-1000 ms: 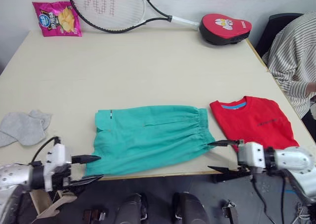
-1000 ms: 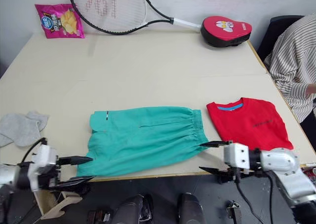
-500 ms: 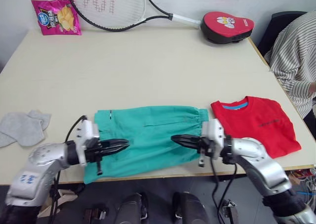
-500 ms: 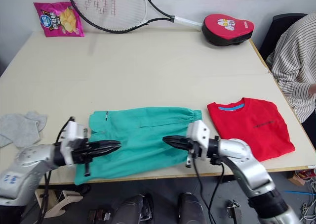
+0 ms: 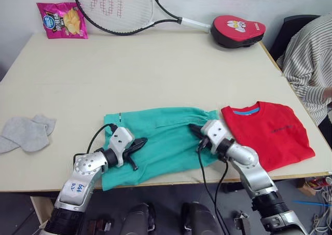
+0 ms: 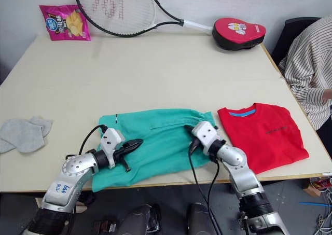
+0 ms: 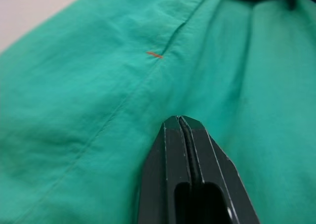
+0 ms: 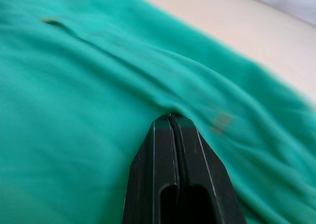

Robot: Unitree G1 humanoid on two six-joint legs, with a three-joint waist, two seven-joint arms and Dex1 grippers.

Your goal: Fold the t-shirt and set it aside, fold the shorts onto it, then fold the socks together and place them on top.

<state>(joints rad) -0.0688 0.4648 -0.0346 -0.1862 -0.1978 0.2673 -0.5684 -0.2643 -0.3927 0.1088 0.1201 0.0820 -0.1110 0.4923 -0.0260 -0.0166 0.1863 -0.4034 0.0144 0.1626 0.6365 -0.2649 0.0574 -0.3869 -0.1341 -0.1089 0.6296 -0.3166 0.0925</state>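
The left gripper [image 5: 139, 141] lies on the teal shorts [image 5: 166, 141] with its two black fingers pressed together. In the left wrist view the closed tips [image 7: 180, 122] rest on the cloth near a seam, and it is not clear that any fabric is caught between them. The right gripper [image 5: 193, 128] is also pressed shut, its tips at a ridge of cloth just below the gathered waistband; whether it has pinched that ridge cannot be told either.

The shorts spread flat between and around both grippers, near the front edge of the table [image 5: 155, 69]. Just beyond the right gripper, on its outer side, lies the red t-shirt [image 5: 270, 128], folded and close to the shorts without clearly touching them. Well out past the left gripper lie the grey socks [image 5: 23, 134].

Risks, as a judgement: if either grip is empty, a lift would leave one side behind and the fold would skew. A thin pinch could slip. The hem by the table edge could slide off. A dragging move towards the t-shirt could rumple it.
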